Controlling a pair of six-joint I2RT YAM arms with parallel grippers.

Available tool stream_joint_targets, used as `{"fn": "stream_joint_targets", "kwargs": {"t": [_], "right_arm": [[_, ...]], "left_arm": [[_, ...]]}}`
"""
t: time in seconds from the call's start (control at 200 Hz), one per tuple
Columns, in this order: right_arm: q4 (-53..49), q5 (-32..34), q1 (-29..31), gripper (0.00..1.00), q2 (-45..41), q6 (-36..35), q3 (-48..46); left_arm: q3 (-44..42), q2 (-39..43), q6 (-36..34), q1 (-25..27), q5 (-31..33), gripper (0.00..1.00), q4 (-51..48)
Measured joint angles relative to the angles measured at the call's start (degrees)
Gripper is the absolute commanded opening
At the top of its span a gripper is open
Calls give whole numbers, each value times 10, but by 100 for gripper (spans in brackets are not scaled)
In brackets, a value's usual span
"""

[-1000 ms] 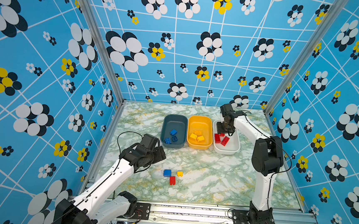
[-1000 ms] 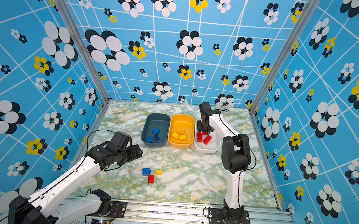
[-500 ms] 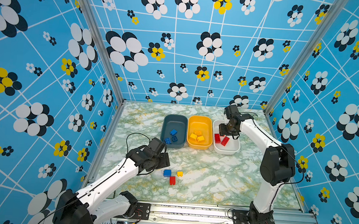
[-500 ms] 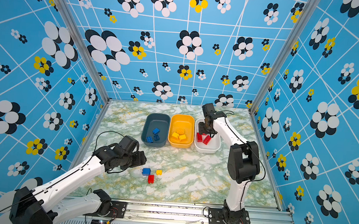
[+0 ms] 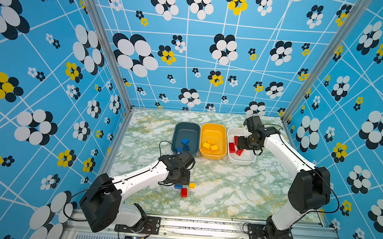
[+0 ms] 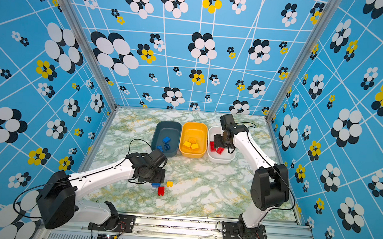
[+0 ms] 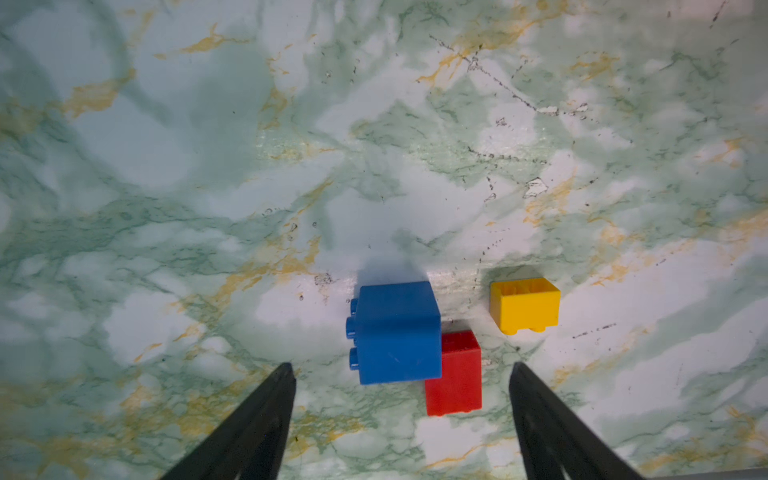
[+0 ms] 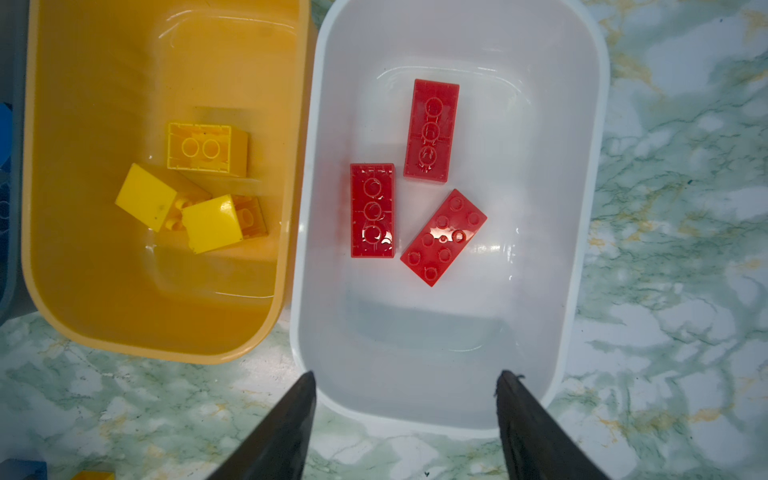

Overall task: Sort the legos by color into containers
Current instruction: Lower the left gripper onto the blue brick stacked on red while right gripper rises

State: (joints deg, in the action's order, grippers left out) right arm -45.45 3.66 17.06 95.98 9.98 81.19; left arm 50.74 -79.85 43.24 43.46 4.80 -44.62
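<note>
Left wrist view: left pincer, jaws apart and empty, has swung in over the loose cluster on the table. The blue brick lies just ahead of the gap, the red brick touching it and the yellow brick close by. Right pincer has widened above the white tub and is empty; three red bricks lie inside. Judged: red drop done, blue pick next, bound for the teal tub.

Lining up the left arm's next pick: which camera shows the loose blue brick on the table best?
Left wrist view: the blue brick shows large and unobstructed, on its side. In both top views the left gripper hides most of the brick. The right wrist view catches only a sliver at its edge.
</note>
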Motion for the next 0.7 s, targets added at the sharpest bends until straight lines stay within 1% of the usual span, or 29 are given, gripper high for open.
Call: {"fn": "stream_joint_targets", "kwargs": {"t": [0.26, 0.7], "right_arm": [[-2, -12, 0, 71, -25, 8, -37], [-4, -12, 0, 72, -38, 10, -43]], "left_arm": [[0, -59, 1, 2, 12, 78, 4], [0, -106, 18, 2, 12, 67, 59]]}}
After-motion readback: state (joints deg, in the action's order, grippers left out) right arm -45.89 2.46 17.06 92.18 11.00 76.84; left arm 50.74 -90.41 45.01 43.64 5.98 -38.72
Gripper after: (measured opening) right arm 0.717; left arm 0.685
